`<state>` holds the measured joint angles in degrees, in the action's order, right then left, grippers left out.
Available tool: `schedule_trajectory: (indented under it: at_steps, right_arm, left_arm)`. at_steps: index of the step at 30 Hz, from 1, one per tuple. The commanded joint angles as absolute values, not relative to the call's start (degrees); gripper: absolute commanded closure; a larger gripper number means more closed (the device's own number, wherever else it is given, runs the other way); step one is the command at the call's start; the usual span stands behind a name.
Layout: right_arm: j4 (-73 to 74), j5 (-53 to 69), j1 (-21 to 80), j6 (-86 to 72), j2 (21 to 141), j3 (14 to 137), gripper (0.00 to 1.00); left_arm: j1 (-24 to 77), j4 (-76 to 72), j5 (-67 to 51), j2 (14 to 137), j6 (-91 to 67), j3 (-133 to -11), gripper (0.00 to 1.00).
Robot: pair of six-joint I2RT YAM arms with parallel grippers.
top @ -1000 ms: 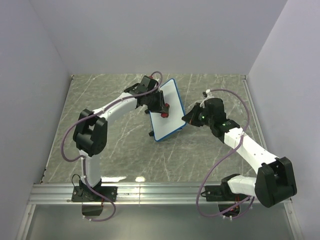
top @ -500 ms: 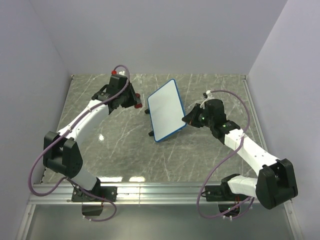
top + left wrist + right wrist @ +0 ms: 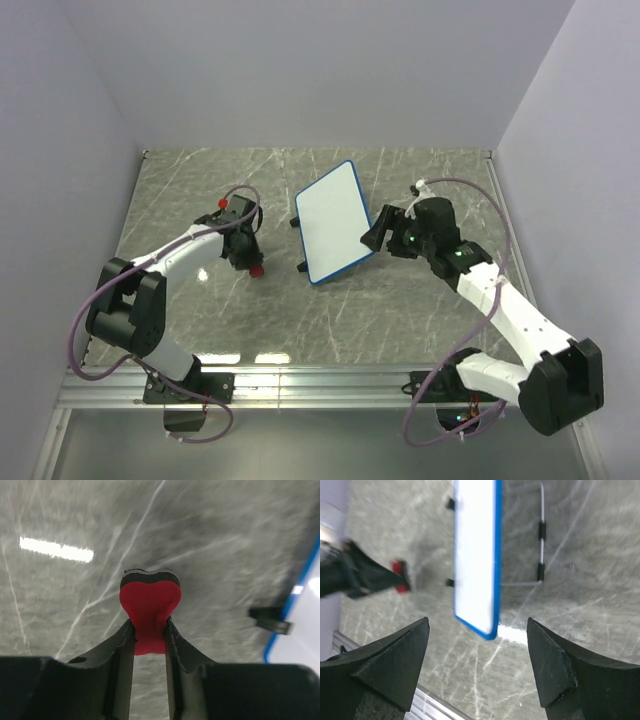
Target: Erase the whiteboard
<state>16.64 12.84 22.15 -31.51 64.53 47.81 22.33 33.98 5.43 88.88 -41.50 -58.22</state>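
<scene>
Where the whiteboard (image 3: 335,222) stands: toward the far edge of the table, a little right of the middle. It is propped at a tilt, with one short end at the far edge side and the other toward me.
Whiteboard face: white inside the thin blue frame. I can make out no marks on it from the overhead or right wrist views.
Whiteboard support: small black feet (image 3: 450,582) stick out along its left long edge. A thin wire stand (image 3: 540,530) shows behind its right long edge in my right wrist view.
Left gripper (image 3: 250,262): over the table left of the board's near end and apart from the board. Its fingers (image 3: 121,645) are clamped on the red eraser.
Red eraser (image 3: 150,605): heart-shaped in outline, with a black layer on the end facing the table. It pokes out past the fingertips. I cannot tell whether it touches the surface.
Right gripper (image 3: 377,232): just beside the board's near right corner. Its two fingers are spread wide apart and hold nothing. In its wrist view the board sits ahead, clear of both fingers.
Table (image 3: 400,310): grey marble pattern, with bright light reflections near the near edge.
</scene>
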Motion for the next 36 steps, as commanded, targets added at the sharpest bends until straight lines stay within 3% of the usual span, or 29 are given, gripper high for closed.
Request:
schedule_trajectory:
  at_steps: [1, 2, 4, 5, 7, 8, 17, 26, 36]
  right_arm:
    - [18.89, 10.11, 22.33, -29.71, 58.98, 52.82, 0.15]
    - [20.2, 9.76, 22.32, -29.62, 58.1, 53.61, 0.14]
    - [21.35, 8.88, 22.33, -29.44, 55.47, 53.96, 0.14]
    - [22.4, 8.62, 22.32, -29.53, 54.5, 53.79, 0.14]
    - [23.2, 8.18, 22.33, -29.88, 51.78, 53.09, 0.14]
    - [24.07, 8.0, 22.32, -30.06, 50.81, 52.39, 0.14]
    - [32.06, 4.49, 22.41, -32.78, 37.9, 50.89, 0.15]
    - [38.59, 4.84, 22.33, -36.56, 28.06, 47.39, 0.15]
    - [26.29, 1.5, 22.33, -41.39, 20.83, 38.77, 0.11]
  left_arm:
    - [22.67, 33.4, 5.63, 88.59, -43.15, -55.46, 0.73]
    - [22.68, 33.22, 5.1, 88.59, -42.81, -55.02, 0.59]
    - [22.94, 33.31, 4.92, 88.33, -42.54, -54.06, 0.47]
    - [23.03, 33.4, 5.01, 87.98, -42.45, -53.79, 0.27]
    - [23.29, 33.92, 5.45, 86.93, -42.19, -53.7, 0.04]
    - [23.38, 34.19, 5.54, 86.58, -42.01, -53.88, 0.01]
    - [23.73, 39.98, 9.21, 74.9, -40.96, -60.2, 0.01]
    - [23.99, 33.49, 17.75, 48.26, -38.24, -55.81, 0.01]
    - [23.99, 41.48, 8.44, 58.36, -27.51, -76.02, 0.0]
